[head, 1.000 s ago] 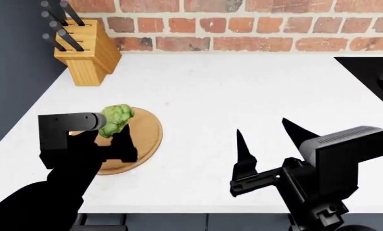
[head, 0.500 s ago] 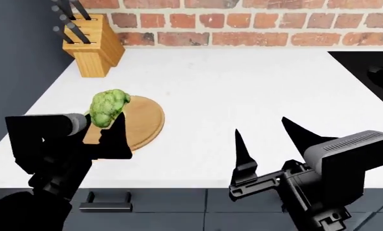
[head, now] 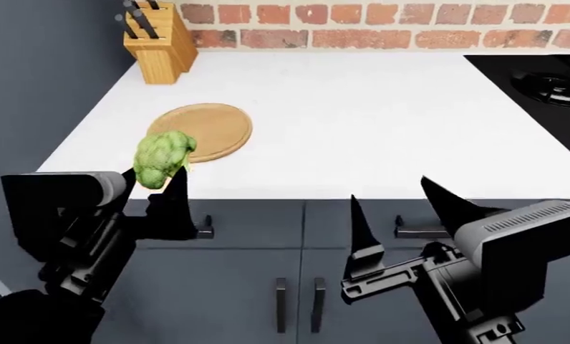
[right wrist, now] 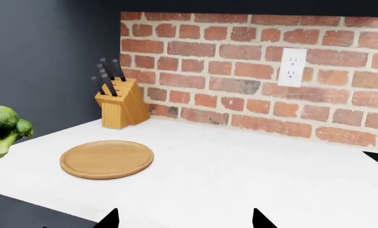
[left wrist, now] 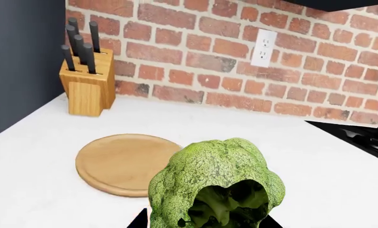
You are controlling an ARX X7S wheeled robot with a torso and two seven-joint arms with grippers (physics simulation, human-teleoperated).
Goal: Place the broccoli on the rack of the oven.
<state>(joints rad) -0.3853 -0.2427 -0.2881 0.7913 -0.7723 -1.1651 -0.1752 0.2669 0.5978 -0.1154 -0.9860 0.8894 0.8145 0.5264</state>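
Observation:
My left gripper (head: 159,180) is shut on the broccoli (head: 162,158), a bumpy green head held in the air over the counter's front edge, just in front of the round wooden board (head: 201,130). In the left wrist view the broccoli (left wrist: 215,183) fills the lower middle and hides the gripper (left wrist: 205,223) fingertips almost wholly. It also shows at the edge of the right wrist view (right wrist: 4,127). My right gripper (head: 399,204) is open and empty, in front of the cabinet fronts. The oven and its rack are out of view.
A white counter (head: 381,115) runs along a brick wall. A wooden knife block (head: 159,41) stands at the back left. A black hob (head: 543,86) sits at the right. Dark grey cabinet doors with handles (head: 295,294) are below. A dark wall (head: 36,86) is at the left.
The view has pulled back from the counter, so the cabinet fronts now show. My left gripper has carried the broccoli off the board to the counter's front edge. The right gripper keeps its pose.

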